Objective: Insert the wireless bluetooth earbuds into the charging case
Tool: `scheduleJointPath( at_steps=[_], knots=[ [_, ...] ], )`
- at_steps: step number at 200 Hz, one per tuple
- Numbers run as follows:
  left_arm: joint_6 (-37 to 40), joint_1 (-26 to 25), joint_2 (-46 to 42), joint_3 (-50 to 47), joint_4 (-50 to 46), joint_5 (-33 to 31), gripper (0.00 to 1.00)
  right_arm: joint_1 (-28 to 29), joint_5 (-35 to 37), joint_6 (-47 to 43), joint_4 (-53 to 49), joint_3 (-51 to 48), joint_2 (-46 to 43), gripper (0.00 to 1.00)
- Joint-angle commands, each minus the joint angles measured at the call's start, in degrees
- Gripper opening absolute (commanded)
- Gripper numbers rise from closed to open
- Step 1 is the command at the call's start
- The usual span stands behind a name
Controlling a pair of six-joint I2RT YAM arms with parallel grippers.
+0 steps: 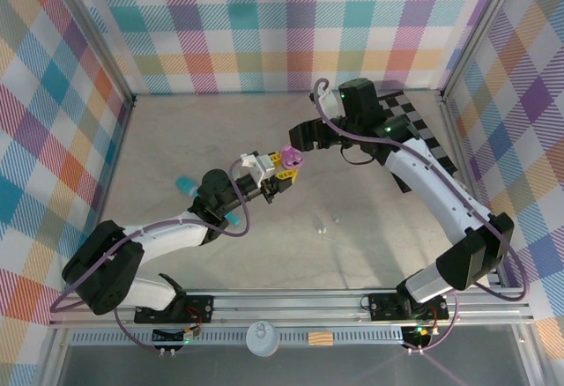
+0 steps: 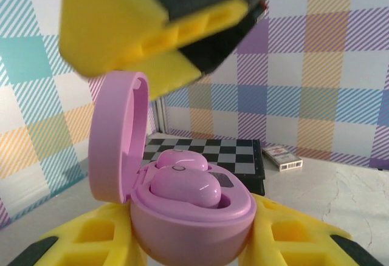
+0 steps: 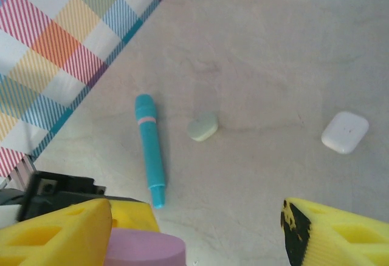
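Two purple earbuds [image 2: 185, 187] are seen lying in the wells of the purple charging case [image 2: 194, 226], one behind the other, with the hinged lid [image 2: 115, 138] stood upright at the left. The front bud looks slightly proud of the rim, though whether it is fully seated cannot be told. The case is pinched from both sides by the left gripper [image 2: 194, 248] and is held up off the desk [image 3: 273, 47]. Just above it the right gripper [image 3: 194, 242] is spread wide with nothing between its fingers, one yellow finger [image 2: 152, 35] hanging close over the lid's top edge

The nearest risk is judged to be that finger: if it is drawn away sideways or dropped, the lid could be clipped and the case twisted or knocked out of the pinch. A smooth, rounded shell is easily squeezed out of flat pads. If the lid is pressed shut on an unseated bud, it could spring back or the bud could be flicked out. Anything dropped would fall to the desk among the teal pen [image 3: 150, 147], the mint case [image 3: 202, 126] and the white case [image 3: 344, 132]
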Motion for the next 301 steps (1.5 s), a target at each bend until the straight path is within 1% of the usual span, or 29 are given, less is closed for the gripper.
scheduleJointPath(
  at_steps=[1, 26, 40, 52, 61, 68, 79, 93, 105, 119, 132, 163, 181, 196, 212, 221, 264, 277, 284, 293, 301],
  knots=[
    [-0.42, -0.04, -1.63, 0.51, 1.66, -1.45, 0.16, 0.03, -1.58, -1.14, -1.82, -1.52, -1.82, 0.74],
    [-1.42, -0.04, -1.38, 0.88, 1.86, -2.79, 0.16, 0.02, -1.32, -0.76, 0.35, -6.17, -5.96, 0.78],
    [-1.78, -0.04, -1.09, 1.04, 2.37, -2.62, 0.16, -0.52, -1.47, 1.37, 2.35, -8.43, -8.28, 0.79],
    [-2.3, -0.04, -0.85, 1.11, 3.04, -2.32, 0.16, -1.72, -4.63, 4.18, 4.43, -9.98, -9.81, 0.79],
    [-2.66, -0.04, -0.59, 1.22, 3.69, -2.1, 0.16, -2.96, -8.48, 6.62, 6.7, -11.44, -10.61, 0.79],
    [-2.97, 0.03, -0.43, 1.24, 4.3, -2.06, 0.16, -4.19, -11.73, 9.69, 8.66, -12.68, -10.87, 0.79],
    [-3.52, -0.03, -0.34, 1.24, 5.28, -2.16, 0.16, -6.29, -18.95, 15.41, 13.05, -14.99, -10.77, 0.79],
    [-4.38, -0.02, -0.35, 1.37, 6.14, -2.77, 0.16, -8.14, -27.26, 27.21, 21.83, -19.24, -10.06, 0.78],
    [-4.82, -0.06, -0.31, 1.39, 6.9, -2.66, 0.16, -8.44, -33.37, 36.7, 31.02, -22.71, -8.9, 0.77],
    [-4.97, -0.13, -0.17, 1.48, 7.28, -2.71, 0.16, -8.46, -37.6, 45.18, 41.38, -26.36, -7.32, 0.76],
    [-4.84, -0.13, 0.11, 1.68, 7.37, -2.89, 0.16, -8.46, -39.64, 50.94, 48.16, -28.21, -5.93, 0.75],
    [-4.88, -0.13, 0.93, 2.38, 7.83, -3.28, 0.16, -8.37, -41.84, 63.78, 63.82, -31.41, -2.8, 0.7],
    [-4.78, -0.12, 1.44, 2.73, 7.91, -3.21, 0.16, -8.24, -41.94, 65.98, 66.45, -32.07, -1.54, 0.65],
    [-4.79, -0.13, 1.78, 2.58, 8.33, -3.59, 0.16, -8.18, -41.68, 69.33, 70.02, -33.12, -0.54, 0.58],
    [-4.79, -0.13, 1.85, 2.2, 8.53, -4.68, 0.16, -7.91, -42.16, 72.74, 75.38, -33.9, 0.61, 0.56],
    [-4.75, -0.13, 2.06, 2.12, 8.56, -5.33, 0.16, -7.79, -42.16, 73.57, 76.31, -34.12, 0.76, 0.54],
    [-4.69, -0.13, 2.97, 2.65, 8.36, -5.22, 0.16, -7.58, -41.51, 73.24, 75.92, -34.56, 0.72, 0.34],
    [-4.7, -0.12, 2.91, 2.64, 8.37, -5.07, 0.16, -7.55, -41.01, 73.06, 75.4, -34.65, 0.77, 0.25],
    [-4.57, -0.13, 2.8, 2.51, 8.34, -5.23, 0.17, -7.54, -40.86, 73.01, 75.16, -34.72, 0.94, 0.23],
    [-4.42, -0.13, 2.67, 2.32, 8.38, -5.41, 0.19, -7.53, -40.38, 72.96, 74.86, -34.79, 1.02, 0.22],
    [-4.35, -0.12, 2.49, 2.14, 8.3, -5.46, 0.27, -7.53, -40.07, 72.71, 74.78, -34.91, 1.15, 0.22]
  ],
)
